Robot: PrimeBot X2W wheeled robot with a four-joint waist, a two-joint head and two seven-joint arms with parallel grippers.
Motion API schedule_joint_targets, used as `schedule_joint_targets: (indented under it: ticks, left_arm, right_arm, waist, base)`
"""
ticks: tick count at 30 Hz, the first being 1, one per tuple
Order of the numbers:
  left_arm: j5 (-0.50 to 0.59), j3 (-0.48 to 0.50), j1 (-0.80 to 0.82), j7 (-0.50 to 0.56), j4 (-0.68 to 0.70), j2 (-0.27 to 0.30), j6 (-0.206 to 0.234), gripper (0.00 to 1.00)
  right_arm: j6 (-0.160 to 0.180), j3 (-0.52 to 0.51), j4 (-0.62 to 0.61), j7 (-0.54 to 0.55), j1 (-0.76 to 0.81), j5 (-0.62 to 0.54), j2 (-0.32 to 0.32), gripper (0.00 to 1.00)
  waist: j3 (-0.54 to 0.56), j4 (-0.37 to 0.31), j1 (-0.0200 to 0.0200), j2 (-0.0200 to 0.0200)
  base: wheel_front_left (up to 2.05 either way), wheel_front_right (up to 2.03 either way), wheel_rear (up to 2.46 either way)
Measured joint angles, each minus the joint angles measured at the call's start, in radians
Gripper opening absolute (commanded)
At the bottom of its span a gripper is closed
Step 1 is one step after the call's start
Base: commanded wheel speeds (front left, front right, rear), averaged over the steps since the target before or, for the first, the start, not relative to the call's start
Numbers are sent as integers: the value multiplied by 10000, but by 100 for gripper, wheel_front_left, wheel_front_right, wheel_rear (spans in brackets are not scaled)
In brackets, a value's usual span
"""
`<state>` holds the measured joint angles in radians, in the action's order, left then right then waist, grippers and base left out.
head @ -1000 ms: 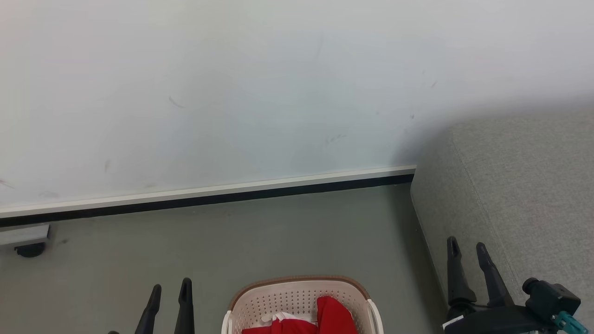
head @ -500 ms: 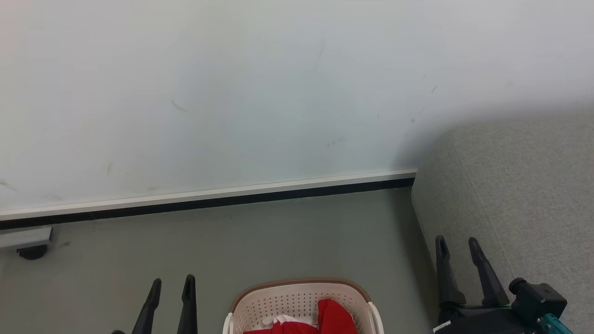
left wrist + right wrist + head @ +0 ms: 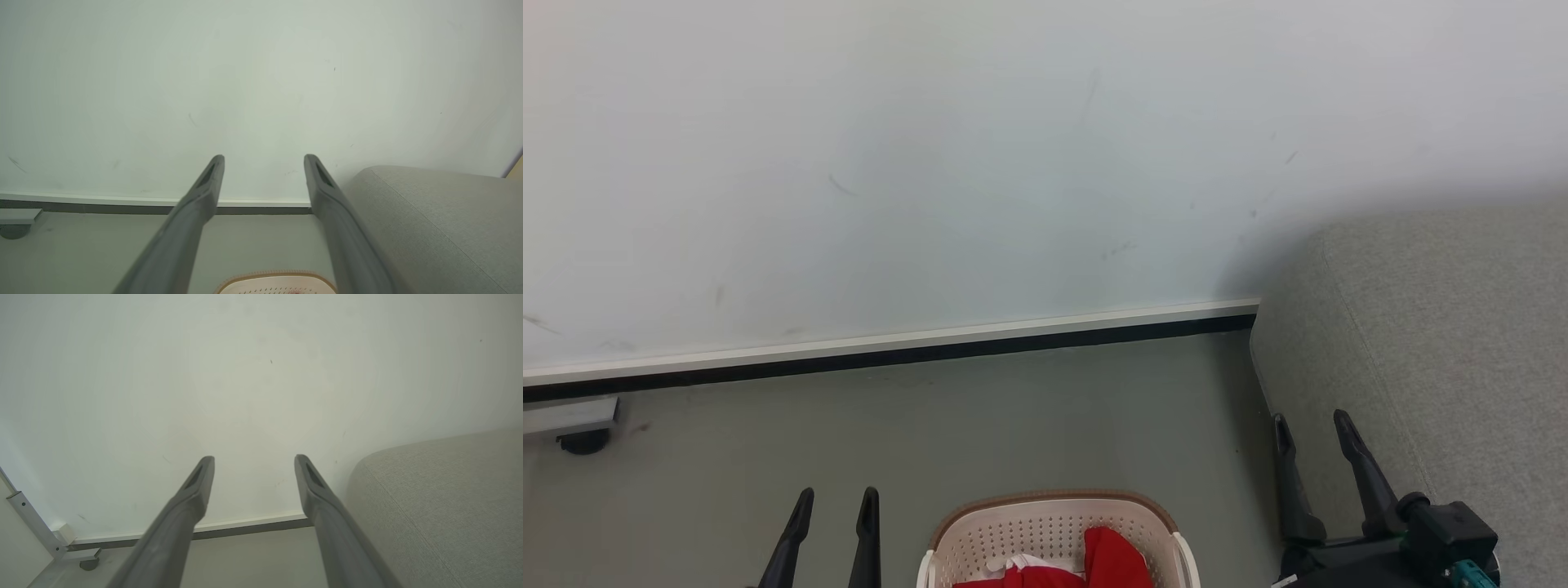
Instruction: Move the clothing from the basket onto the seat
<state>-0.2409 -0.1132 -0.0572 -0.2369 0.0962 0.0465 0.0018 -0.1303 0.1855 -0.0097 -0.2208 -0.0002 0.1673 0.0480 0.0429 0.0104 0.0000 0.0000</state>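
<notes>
The cream perforated basket [image 3: 1054, 523] with its brown rim stands on the floor at the bottom middle of the head view. Red clothing [image 3: 1109, 559] with a bit of white lies inside it. Only the basket's far rim [image 3: 274, 277] peeks in at the bottom of the left wrist view. The light-grey seat [image 3: 1445, 327] fills the right side, also seen as the seat [image 3: 433, 220] and the seat [image 3: 445, 498]. My left gripper [image 3: 837, 496] is open, left of the basket. My right gripper [image 3: 1313, 421] is open, at the seat's left edge. Both are empty.
A pale wall [image 3: 931, 163] with a white and black baseboard [image 3: 890, 347] runs across behind the grey floor [image 3: 1013, 425]. A metal frame foot with a dark caster [image 3: 580, 437] sits at the far left by the wall.
My right gripper has shifted left in the head view. The left gripper has edged a little to the right. The picture has shifted slightly as the camera moved.
</notes>
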Motion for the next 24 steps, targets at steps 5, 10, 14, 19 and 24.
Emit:
schedule_joint_targets:
  ticks: [5, 10, 14, 19, 24]
  left_arm:
    - [571, -21, -4, -81, 211, 6, 173, 100]
    - [930, -38, -8, -125, 351, 12, 261, 100]
    - [1198, -88, -20, -194, 451, 15, 334, 100]
    - [1580, -105, -21, -240, 619, 21, 441, 100]
    - [1580, -84, -21, -240, 654, 23, 495, 100]
  right_arm:
    - [0, 128, -81, -151, 68, -405, 2, 100]
    - [0, 192, -111, -244, 80, -734, 4, 100]
    - [0, 291, -159, -324, 86, -947, 4, 100]
    - [0, 414, -249, -430, 92, -1300, 6, 100]
    - [0, 447, -249, -433, 92, -1313, 6, 100]
  waist:
    - [11, -10, 0, 0]
    - [22, -15, 0, 0]
    - [35, -8, 0, 0]
    - [57, 23, 0, 0]
    - [47, 30, 0, 0]
  base:
    - [0, 0, 0]
    - [0, 0, 0]
    - [0, 0, 0]
    - [0, 0, 0]
    - [0, 0, 0]
